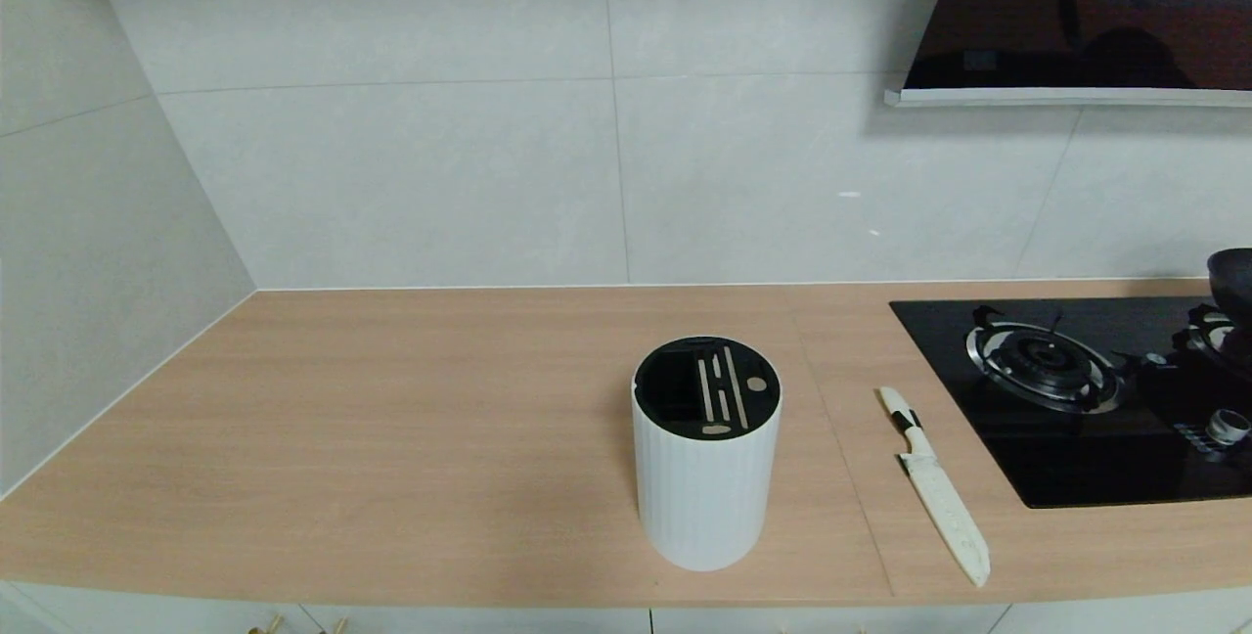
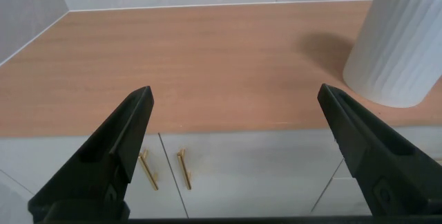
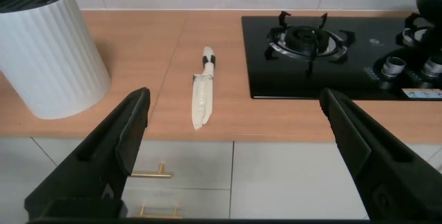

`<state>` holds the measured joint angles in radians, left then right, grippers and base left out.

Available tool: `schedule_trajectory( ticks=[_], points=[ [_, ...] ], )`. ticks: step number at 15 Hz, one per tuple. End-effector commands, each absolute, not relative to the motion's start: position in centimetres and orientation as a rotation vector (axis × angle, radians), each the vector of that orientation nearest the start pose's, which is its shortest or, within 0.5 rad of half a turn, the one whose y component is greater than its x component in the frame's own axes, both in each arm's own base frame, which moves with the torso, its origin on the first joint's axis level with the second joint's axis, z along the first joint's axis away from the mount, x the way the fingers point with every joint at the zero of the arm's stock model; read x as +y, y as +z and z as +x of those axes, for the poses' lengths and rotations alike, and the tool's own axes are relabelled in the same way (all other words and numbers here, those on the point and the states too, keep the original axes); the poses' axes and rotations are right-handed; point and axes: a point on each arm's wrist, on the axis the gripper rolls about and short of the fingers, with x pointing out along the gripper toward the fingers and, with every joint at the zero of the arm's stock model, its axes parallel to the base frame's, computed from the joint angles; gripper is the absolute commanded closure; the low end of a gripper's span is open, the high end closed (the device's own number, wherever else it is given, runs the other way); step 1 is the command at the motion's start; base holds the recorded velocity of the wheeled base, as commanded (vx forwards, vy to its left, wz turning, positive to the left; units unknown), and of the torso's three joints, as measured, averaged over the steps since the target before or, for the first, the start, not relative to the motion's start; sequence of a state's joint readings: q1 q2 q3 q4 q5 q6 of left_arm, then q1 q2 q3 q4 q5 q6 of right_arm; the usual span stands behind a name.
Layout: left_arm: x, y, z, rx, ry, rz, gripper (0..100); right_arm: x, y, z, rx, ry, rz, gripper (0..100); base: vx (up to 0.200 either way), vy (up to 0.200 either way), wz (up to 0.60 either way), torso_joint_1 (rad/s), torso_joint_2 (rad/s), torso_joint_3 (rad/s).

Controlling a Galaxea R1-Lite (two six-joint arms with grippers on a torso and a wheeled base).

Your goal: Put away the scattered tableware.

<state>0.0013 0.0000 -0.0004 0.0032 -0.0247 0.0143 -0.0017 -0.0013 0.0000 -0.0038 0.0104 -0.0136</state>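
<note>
Nearest, off the counter (image 1: 391,419) edge: left gripper (image 2: 235,92) and right gripper (image 3: 235,92), both spread wide, empty. Farther in, ribbed holder (image 1: 706,477) upright; right of it, knife (image 1: 934,489) flat beside stove (image 1: 1076,438).

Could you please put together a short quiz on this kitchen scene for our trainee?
1. True or false: the knife stands in a slot of the white knife block.
2. The knife lies on the wooden counter between the block and: A) the gas hob; B) a sink; C) a kettle.
3. Fill in: the left gripper and the right gripper are both ____.

Key: 1 false, it lies flat on the counter; 2 A; 3 open.
</note>
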Motion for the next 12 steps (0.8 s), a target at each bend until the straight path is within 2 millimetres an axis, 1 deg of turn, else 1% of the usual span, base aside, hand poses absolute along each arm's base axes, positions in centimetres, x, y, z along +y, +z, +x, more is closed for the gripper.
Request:
schedule_trajectory(
  ticks=[1,5,6,7,8,9,11,12],
  points=[
    [-0.1,7.5,-2.3,0.003,-0.023,0.014,0,0.0,7.6,-2.3,-0.005,0.009,-0.014,0,0.0,0.0,0.0,0.0,0.0,0.0],
    [-0.1,7.5,-2.3,0.003,-0.023,0.015,0,0.0,7.6,-2.3,-0.005,0.008,-0.015,0,0.0,0.0,0.0,0.0,0.0,0.0],
    [-0.1,7.5,-2.3,0.003,-0.023,0.015,0,0.0,8.1,-2.4,-0.034,0.004,-0.014,0,0.0,0.0,0.0,0.0,0.0,0.0],
    [-0.1,7.5,-2.3,0.003,-0.023,0.014,0,0.0,10.8,-3.2,-0.132,0.021,-0.004,0,0.0,0.0,0.0,0.0,0.0,0.0],
    [-0.1,7.5,-2.3,0.003,-0.023,0.015,0,0.0,11.6,-3.2,-0.101,0.044,-0.002,0,0.0,0.0,0.0,0.0,0.0,0.0],
    [-0.1,7.5,-2.3,0.003,-0.023,0.015,0,0.1,12.2,-2.8,-0.029,0.074,-0.008,0,0.0,0.0,0.0,0.0,0.0,0.0],
    [-0.1,7.5,-2.3,0.003,-0.023,0.015,0,0.3,13.7,-0.8,0.121,0.16,-0.001,0,0.0,0.0,0.0,0.0,0.0,0.0],
    [-0.1,7.5,-2.3,0.003,-0.023,0.015,0,0.4,14.6,0.6,0.198,0.189,0.007,0,0.0,0.0,0.0,0.0,0.0,0.0]
  ],
)
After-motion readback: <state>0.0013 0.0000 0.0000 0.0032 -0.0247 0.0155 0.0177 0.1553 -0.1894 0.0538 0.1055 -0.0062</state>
